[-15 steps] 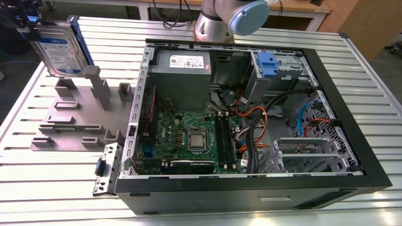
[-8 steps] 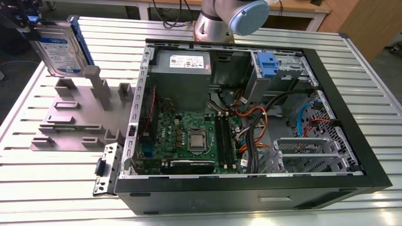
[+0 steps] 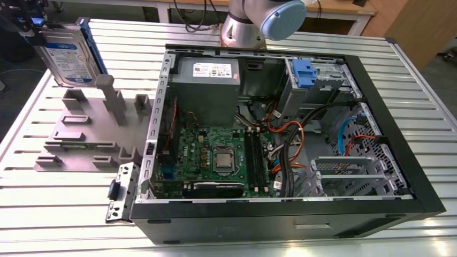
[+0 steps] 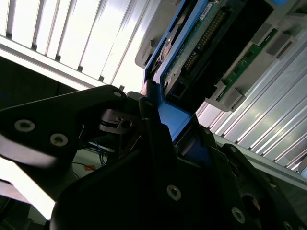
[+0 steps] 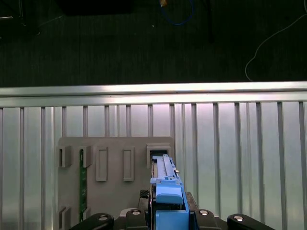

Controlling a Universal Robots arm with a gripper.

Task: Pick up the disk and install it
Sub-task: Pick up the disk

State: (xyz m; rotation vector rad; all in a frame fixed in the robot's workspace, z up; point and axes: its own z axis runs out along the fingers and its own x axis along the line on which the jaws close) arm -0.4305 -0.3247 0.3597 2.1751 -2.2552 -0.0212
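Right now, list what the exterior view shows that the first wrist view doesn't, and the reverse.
Exterior view: the open case, its motherboard and the arm. First wrist view: a blue cable on the floor and a green strip in the fixture. Shared: the disk, held in the jaws, the fixture and the slatted table.

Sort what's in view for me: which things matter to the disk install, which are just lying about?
Job: disk, clamped in the jaws over the rack; open case; its drive bay, probably.
Lying about: power supply; motherboard; cables; blue clip; green board in a rack slot.
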